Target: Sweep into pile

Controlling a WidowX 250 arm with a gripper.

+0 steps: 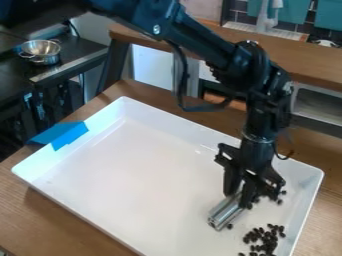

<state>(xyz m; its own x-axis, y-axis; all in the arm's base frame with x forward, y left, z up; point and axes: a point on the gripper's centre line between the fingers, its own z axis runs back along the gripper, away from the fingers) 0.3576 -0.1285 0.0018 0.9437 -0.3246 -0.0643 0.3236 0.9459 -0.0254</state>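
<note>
Camera view shows the tool [240,196] clamped on a metal bar [225,213], near dark pellets [266,239] in the white tray [127,170]

The upper end of the metal bar [224,213] is hidden by the claw [240,195]. The near corner of the white tray [147,170] is cut off by the bottom edge, and the arm [204,42] by the top edge. The dark pieces [270,238] are too small to be identified; some are partly covered by the claw.
</note>
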